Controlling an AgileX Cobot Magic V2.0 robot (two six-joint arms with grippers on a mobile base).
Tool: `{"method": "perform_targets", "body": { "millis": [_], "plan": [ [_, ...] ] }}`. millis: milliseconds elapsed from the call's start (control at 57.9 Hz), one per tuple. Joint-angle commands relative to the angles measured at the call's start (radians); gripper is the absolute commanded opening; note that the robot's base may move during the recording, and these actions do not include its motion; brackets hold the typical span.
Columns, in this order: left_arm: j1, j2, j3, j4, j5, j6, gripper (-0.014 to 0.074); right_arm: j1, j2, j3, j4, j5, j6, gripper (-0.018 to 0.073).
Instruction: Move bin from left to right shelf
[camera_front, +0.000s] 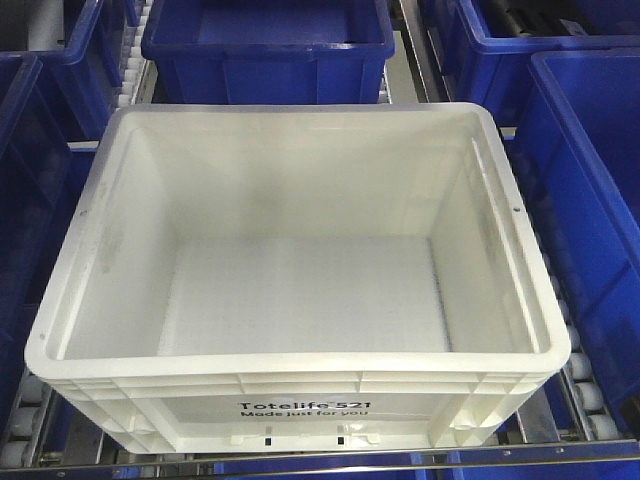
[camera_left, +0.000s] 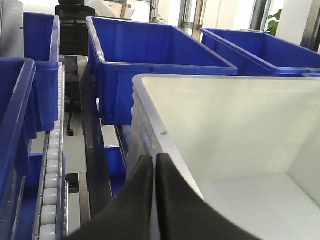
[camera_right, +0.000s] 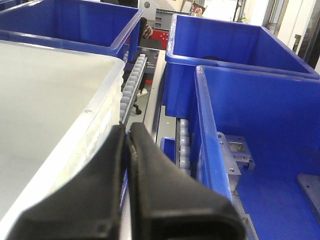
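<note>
White bin (camera_front: 300, 270) sitting on roller shelf (camera_front: 590, 420), left hand (camera_left: 154, 165) and right hand (camera_right: 127, 137) closed and empty in front of it, blue totes (camera_front: 270, 40) surrounding.

Dark blue totes (camera_front: 268, 40) stand all around on the roller lanes. One at the right (camera_right: 265, 150) holds metal brackets (camera_right: 235, 150).

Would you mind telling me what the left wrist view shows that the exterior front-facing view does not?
Only the left wrist view shows the left gripper, its black fingers pressed together in front of the white bin, plus a black chair and bright windows beyond the rack. Only the exterior front-facing view shows the bin's whole empty interior and its black Totelife 521 print. Both show the white bin on roller lanes with dark blue totes around it.
</note>
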Motion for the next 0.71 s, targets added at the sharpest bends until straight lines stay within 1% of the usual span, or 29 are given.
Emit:
{"method": "perform_targets", "body": {
  "millis": [0,173,242,328,449,691],
  "plan": [
    [-0.005,0.005,-0.023,-0.005,-0.08,0.0,-0.0007,0.0,0.008,-0.027,-0.002,-0.071,-0.006,-0.0007],
    [-0.005,0.002,-0.023,-0.003,-0.08,0.0,-0.0008,0.0,0.008,-0.027,-0.002,-0.071,-0.006,-0.0007],
    [-0.005,-0.022,-0.023,0.021,-0.077,0.028,-0.0008,0.0,0.008,-0.027,-0.002,-0.071,-0.006,-0.0007],
    [-0.005,-0.066,-0.008,0.022,-0.044,0.061,-0.0008,0.0,0.008,-0.027,-0.002,-0.071,-0.006,-0.0007],
    [-0.005,-0.158,0.056,0.022,-0.006,0.107,-0.0008,0.0,0.008,-0.027,-0.002,-0.07,-0.006,-0.0007],
    [-0.005,-0.339,0.217,0.021,-0.006,0.109,-0.0007,0.0,0.008,-0.027,-0.002,-0.07,-0.006,-0.0007]
  ]
}}
